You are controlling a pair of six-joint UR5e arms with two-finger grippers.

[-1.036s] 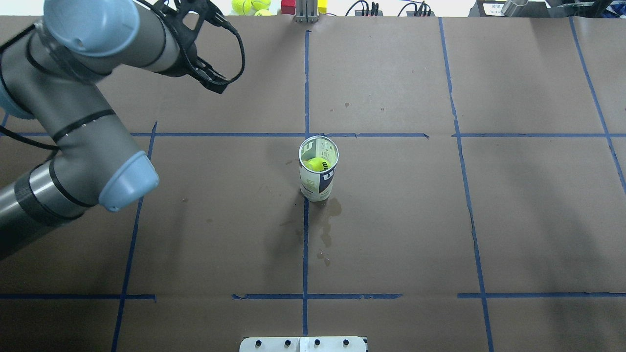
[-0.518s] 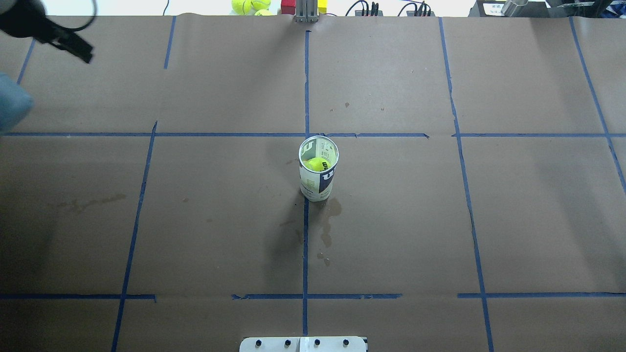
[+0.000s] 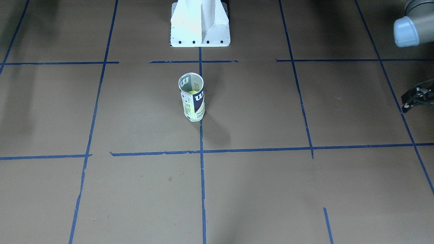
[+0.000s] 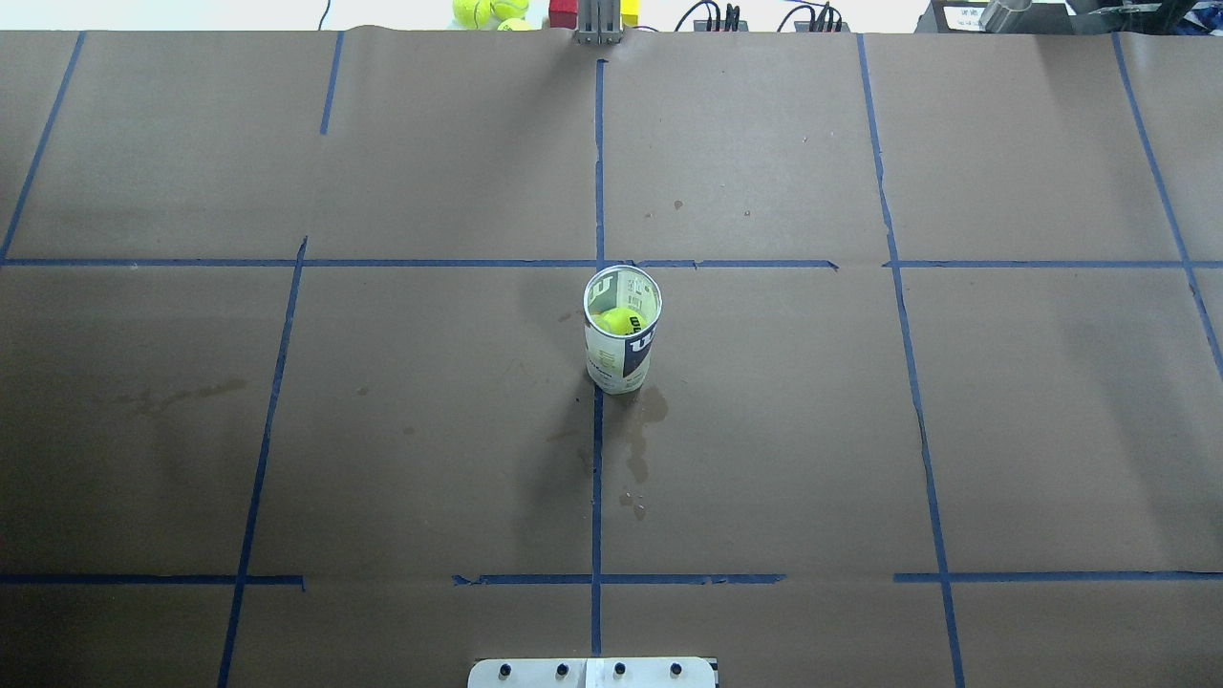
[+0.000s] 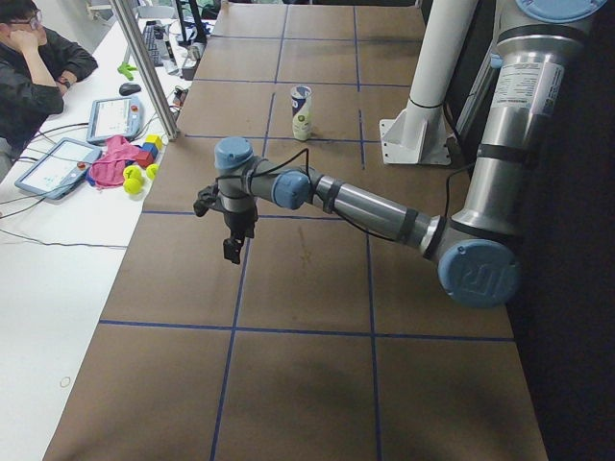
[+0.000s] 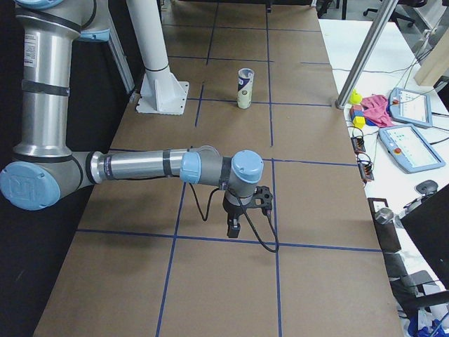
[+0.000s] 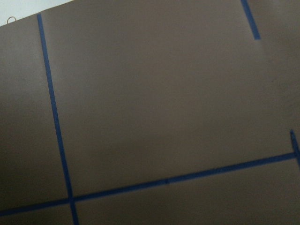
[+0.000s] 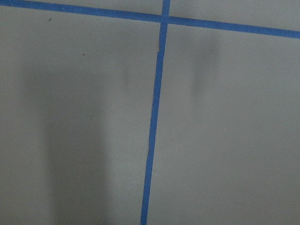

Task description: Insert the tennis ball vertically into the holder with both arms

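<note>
The holder [image 4: 621, 358] stands upright at the table's middle, a clear can with a white and navy label; it also shows in the front view [image 3: 194, 105] and both side views [image 5: 302, 113] [image 6: 245, 88]. A yellow tennis ball [image 4: 619, 321] sits inside it, seen through the open top [image 3: 192, 92]. My left gripper [image 5: 233, 248] hangs over the table's left end, far from the holder; only its black edge [image 3: 417, 97] shows in the front view, and it is open. My right gripper [image 6: 233, 228] hangs over the right end; it is open. Both wrist views show only brown paper and blue tape.
The white pedestal base [image 3: 200, 34] stands at the robot's side of the table [image 4: 592, 674]. Spare tennis balls [image 4: 487, 11] and coloured blocks lie past the far edge. A person [image 5: 29, 77] sits beyond the far side with tablets. Damp stains [image 4: 638, 459] mark the paper.
My left arm has swung away to the left and left the overhead view. The holder and the ball have not moved.
</note>
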